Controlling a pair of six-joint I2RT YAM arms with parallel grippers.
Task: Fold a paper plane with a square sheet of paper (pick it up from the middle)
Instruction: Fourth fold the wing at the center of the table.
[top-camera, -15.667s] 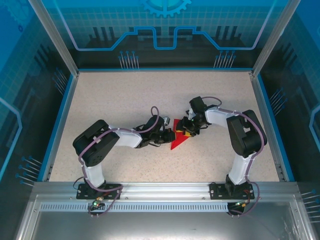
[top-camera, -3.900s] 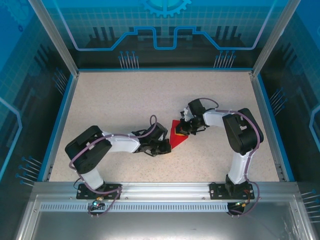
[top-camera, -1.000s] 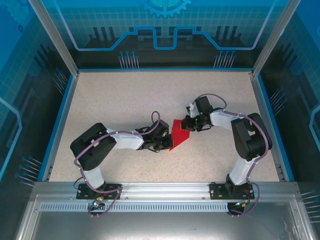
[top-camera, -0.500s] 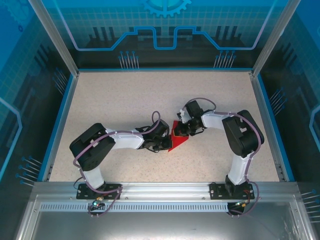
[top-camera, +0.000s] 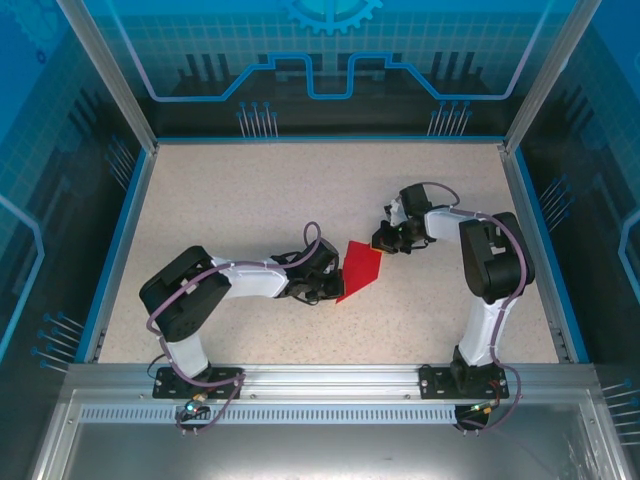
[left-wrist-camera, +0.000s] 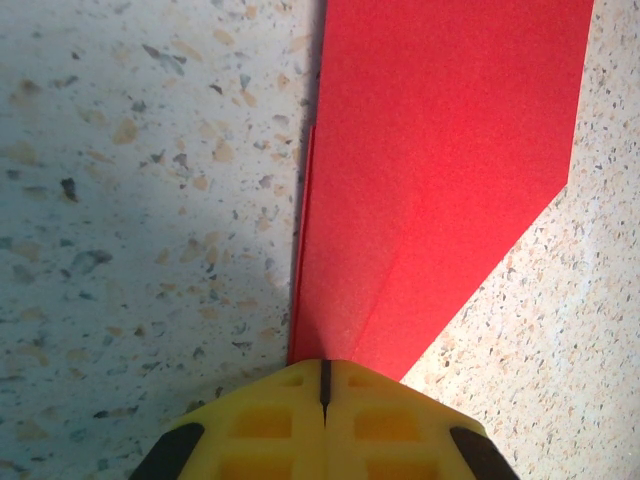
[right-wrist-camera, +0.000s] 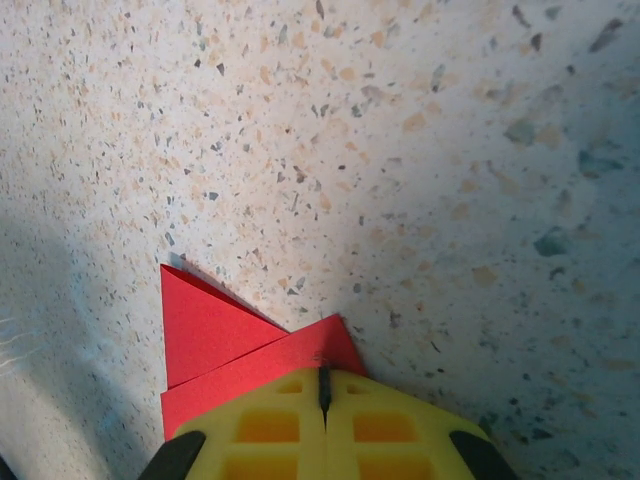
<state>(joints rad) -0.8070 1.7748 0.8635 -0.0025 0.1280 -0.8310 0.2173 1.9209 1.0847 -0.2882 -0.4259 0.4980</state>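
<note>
While seemingly creasing part-folded square sheet of paper (top-camera: 358, 270), flat on table (top-camera: 250, 200): pinning pointed end with left gripper (left-wrist-camera: 324, 375), jaws together; touching far corner with right gripper (right-wrist-camera: 324, 380), jaws together. Next, probably: fold wing, align edges.

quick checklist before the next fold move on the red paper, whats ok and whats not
1. Left gripper closed: ok, fingers shut at the narrow end of the red paper.
2. Right gripper closed: ok, at a paper corner.
3. Paper lying on the table: ok.
4. Diagonal crease visible: ok.
5. Either gripper actually pinching the paper: cannot tell.
6. Plane shape complete: not ok, only partly folded.
</note>
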